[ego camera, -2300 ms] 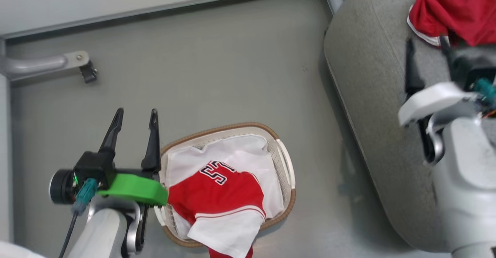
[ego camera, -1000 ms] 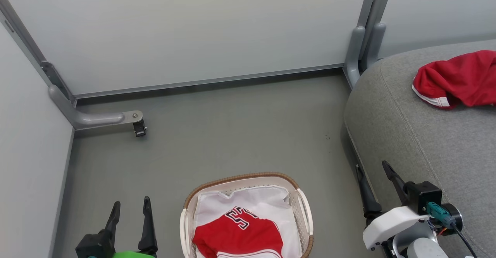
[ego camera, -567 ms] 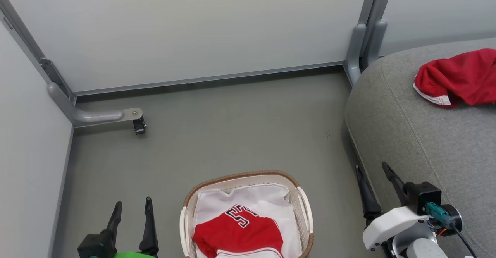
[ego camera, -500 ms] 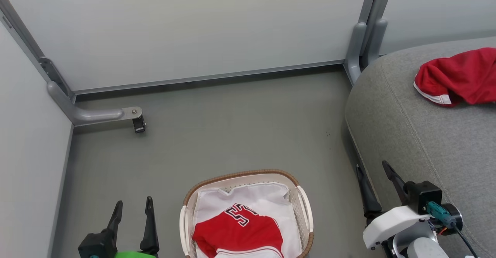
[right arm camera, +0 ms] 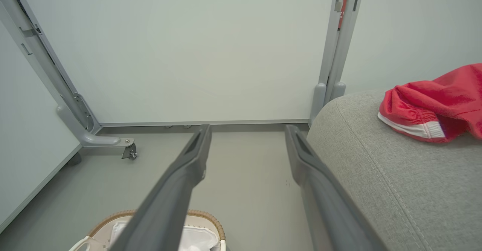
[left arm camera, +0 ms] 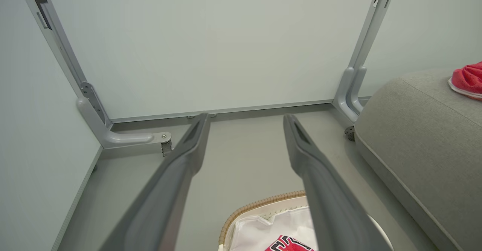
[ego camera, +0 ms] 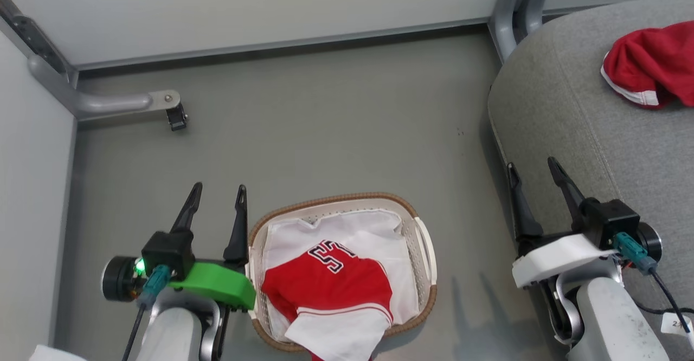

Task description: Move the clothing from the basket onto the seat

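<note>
Our left tool (ego camera: pixel 219 186) is spread wide and empty, just beside the basket (ego camera: pixel 336 197). That puts it nearer than our right tool (ego camera: pixel 531 163), also spread, at the edge of the seat (ego camera: pixel 569 111). The jersey (ego camera: pixel 331 285) lies to the left tool's right, draping over the basket's near rim; we read 55, probably.

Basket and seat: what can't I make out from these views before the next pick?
- Jersey: its lower end is cut off by the head view's bottom edge.
- Basket: in the head view the left rim is hidden behind the green mount of the left hand. Anything beneath the jersey is covered.
- Red garment on the seat: cut off by the right edge in all three views.
</note>
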`<state>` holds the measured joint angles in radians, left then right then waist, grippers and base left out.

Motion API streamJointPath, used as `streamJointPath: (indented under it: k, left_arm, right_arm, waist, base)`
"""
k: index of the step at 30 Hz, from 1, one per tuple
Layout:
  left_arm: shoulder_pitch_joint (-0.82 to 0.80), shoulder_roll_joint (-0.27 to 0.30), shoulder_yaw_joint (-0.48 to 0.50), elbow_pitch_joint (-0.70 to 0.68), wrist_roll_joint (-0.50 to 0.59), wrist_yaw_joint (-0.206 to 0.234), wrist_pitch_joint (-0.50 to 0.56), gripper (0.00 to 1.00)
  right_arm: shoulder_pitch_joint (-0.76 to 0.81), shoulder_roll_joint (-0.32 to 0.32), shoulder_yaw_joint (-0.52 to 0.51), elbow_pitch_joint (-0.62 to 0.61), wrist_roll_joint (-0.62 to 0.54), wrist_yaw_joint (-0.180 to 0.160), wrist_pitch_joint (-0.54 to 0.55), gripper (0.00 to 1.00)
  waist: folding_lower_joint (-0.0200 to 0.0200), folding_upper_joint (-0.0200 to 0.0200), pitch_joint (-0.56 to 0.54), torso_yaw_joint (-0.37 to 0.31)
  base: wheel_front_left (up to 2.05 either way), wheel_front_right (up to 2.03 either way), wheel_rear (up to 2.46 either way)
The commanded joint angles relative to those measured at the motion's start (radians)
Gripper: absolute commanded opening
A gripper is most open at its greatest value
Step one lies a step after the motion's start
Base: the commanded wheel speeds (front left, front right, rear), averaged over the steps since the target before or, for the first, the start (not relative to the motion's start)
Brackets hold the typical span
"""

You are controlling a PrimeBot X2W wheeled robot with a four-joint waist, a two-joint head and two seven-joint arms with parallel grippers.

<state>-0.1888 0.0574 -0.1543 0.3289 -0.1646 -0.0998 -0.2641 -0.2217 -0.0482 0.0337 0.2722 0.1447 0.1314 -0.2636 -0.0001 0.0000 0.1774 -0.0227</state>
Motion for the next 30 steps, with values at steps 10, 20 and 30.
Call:
streamJointPath:
  k: [10,20,30]
  left_arm:
    - [-0.302,0.057,-0.192,0.197,0.083,-0.03,0.099,1.0]
    - [-0.469,0.1,-0.426,0.471,0.018,-0.031,0.176,1.0]
    - [-0.636,0.159,-0.536,0.67,-0.021,-0.03,0.226,1.0]
  right_arm:
    - [-0.155,-0.004,-0.003,-0.085,0.011,-0.001,-0.002,1.0]
    - [-0.252,-0.003,0.005,-0.153,0.039,-0.001,-0.002,1.0]
    - [-0.298,-0.003,0.041,-0.228,0.079,-0.001,-0.002,1.0]
  waist:
    - [0.0001,0.0,0.373,-0.099]
    - [0.0001,0.0,0.549,-0.176]
    - [0.0001,0.0,0.675,-0.239]
  base:
    - [0.0,0.0,0.0]
    - [0.0,0.0,0.0]
    - [0.0,0.0,0.0]
